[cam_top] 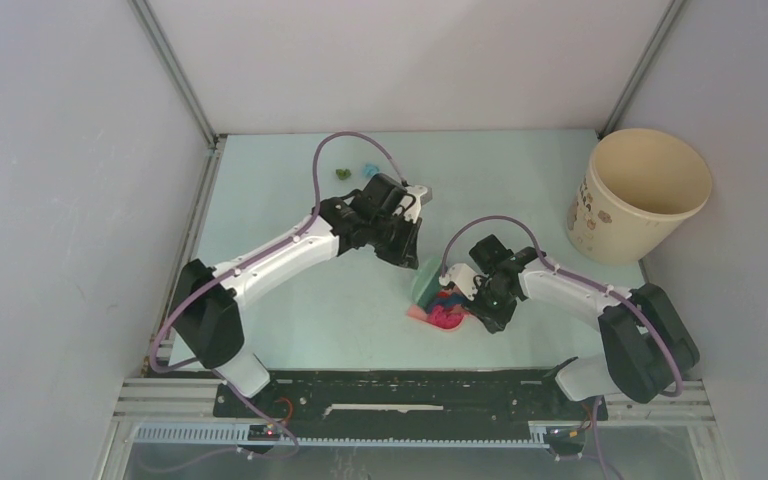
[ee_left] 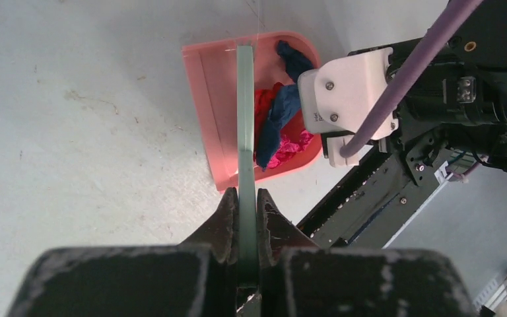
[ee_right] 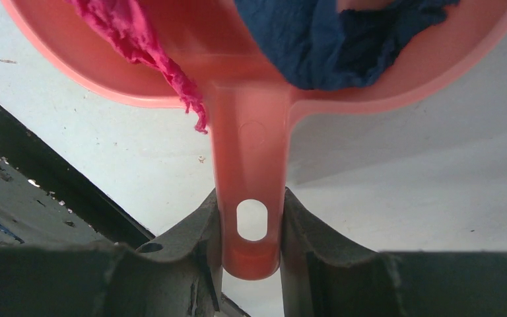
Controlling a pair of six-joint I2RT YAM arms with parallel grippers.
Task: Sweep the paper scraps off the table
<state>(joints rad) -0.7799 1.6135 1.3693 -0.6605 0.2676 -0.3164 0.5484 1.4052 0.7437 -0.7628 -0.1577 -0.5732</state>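
Left gripper (ee_left: pixel 245 198) clamps narrow on a flat green scraper, held edge-on over the dustpan (ee_left: pixel 211 86), whose handle the right gripper (ee_right: pixel 251 214) pinches, apparently to keep its mouth low on the bench (cam_top: pixel 300 310) for sweepings; red, magenta and blue scraps (ee_left: pixel 284 125) sit inside. A green scrap (cam_top: pixel 342 173) and a light-blue scrap (cam_top: pixel 368 168) lie loose near the far edge, beyond the left arm. Bare bench lies between them and the dustpan; the bin (cam_top: pixel 610 225) stands at the far right edge, well apart.
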